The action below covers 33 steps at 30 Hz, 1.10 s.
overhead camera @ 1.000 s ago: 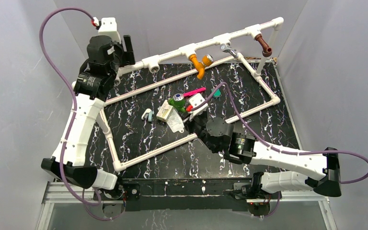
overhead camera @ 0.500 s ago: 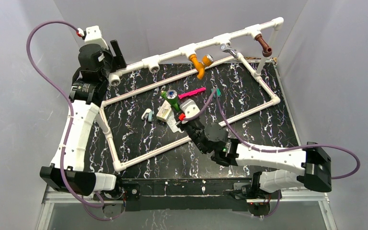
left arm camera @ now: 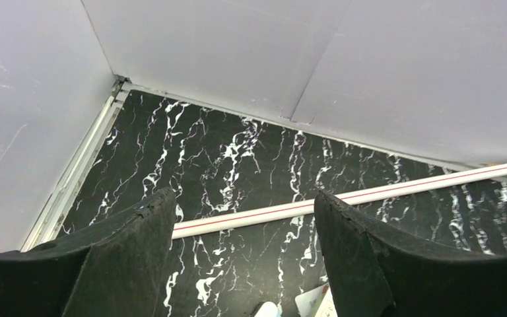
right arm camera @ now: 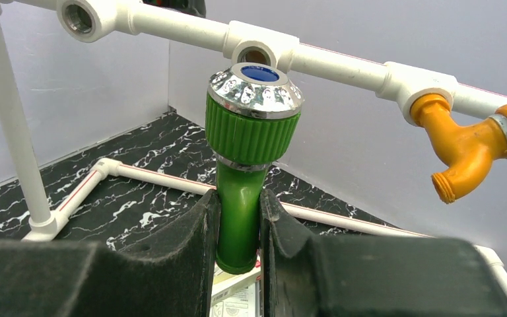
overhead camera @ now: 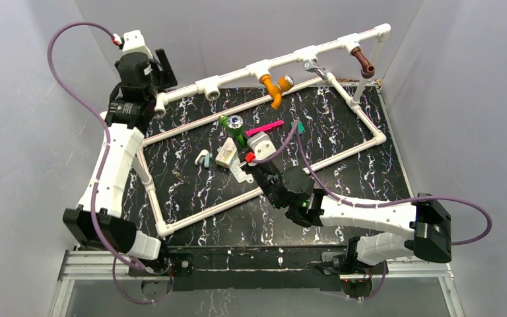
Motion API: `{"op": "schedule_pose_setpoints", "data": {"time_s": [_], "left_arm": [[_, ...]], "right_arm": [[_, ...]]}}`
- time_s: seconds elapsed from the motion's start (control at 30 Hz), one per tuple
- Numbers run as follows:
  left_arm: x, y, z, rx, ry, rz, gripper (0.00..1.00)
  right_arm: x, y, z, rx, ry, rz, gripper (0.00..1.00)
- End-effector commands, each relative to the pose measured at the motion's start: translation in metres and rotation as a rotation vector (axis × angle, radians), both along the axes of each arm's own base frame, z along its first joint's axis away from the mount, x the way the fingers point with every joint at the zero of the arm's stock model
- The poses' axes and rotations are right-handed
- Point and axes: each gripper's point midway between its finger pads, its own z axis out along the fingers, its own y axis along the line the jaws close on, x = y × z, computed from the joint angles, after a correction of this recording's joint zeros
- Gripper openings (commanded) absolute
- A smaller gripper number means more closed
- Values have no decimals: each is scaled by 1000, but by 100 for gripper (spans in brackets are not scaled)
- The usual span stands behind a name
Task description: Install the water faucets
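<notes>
My right gripper [overhead camera: 243, 141] is shut on the green faucet [overhead camera: 235, 127], holding its spout upright above the table with the chrome-capped knob on top. In the right wrist view the green faucet [right arm camera: 241, 198] sits between my fingers [right arm camera: 198, 238], just below and in front of an open tee fitting [right arm camera: 259, 51] on the white pipe rail [overhead camera: 237, 74]. An orange faucet [overhead camera: 274, 88] and a brown faucet [overhead camera: 366, 65] hang from the rail; the orange one also shows in the right wrist view [right arm camera: 465, 148]. My left gripper [overhead camera: 164, 66] is open and empty at the rail's far left end, also seen in the left wrist view [left arm camera: 244, 231].
A white pipe frame [overhead camera: 264, 188] lies on the black marble table. Inside it lie a pink strip [overhead camera: 265, 127], a small green block [overhead camera: 299, 129], paper packets [overhead camera: 228, 156] and a small pale part [overhead camera: 202, 158]. A silver fitting [overhead camera: 313, 67] hangs on the rail.
My right gripper has carried the green faucet left and toward the rail, rising a little. My left wrist swung left, then back right beside the rail's end.
</notes>
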Motion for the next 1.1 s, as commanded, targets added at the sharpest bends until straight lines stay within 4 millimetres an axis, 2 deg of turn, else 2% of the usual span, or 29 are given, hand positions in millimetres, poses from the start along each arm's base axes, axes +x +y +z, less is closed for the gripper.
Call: {"op": "schedule_pose_setpoints", "data": {"time_s": [0.0, 0.13, 0.3, 0.6, 1.07], "left_arm": [[20, 5, -1, 31, 17, 31, 74], [21, 15, -11, 93, 50, 62, 74], [4, 18, -25, 107, 74, 63, 74], [-28, 22, -39, 109, 92, 54, 74], [-35, 20, -64, 97, 142, 50, 73]], "right_arm": [[-3, -7, 42, 140, -12, 0, 1], [-4, -11, 42, 150, -7, 1, 1], [-3, -11, 35, 151, 11, 1, 1], [1, -7, 41, 172, 0, -26, 1], [6, 2, 56, 203, -36, -49, 1]]}}
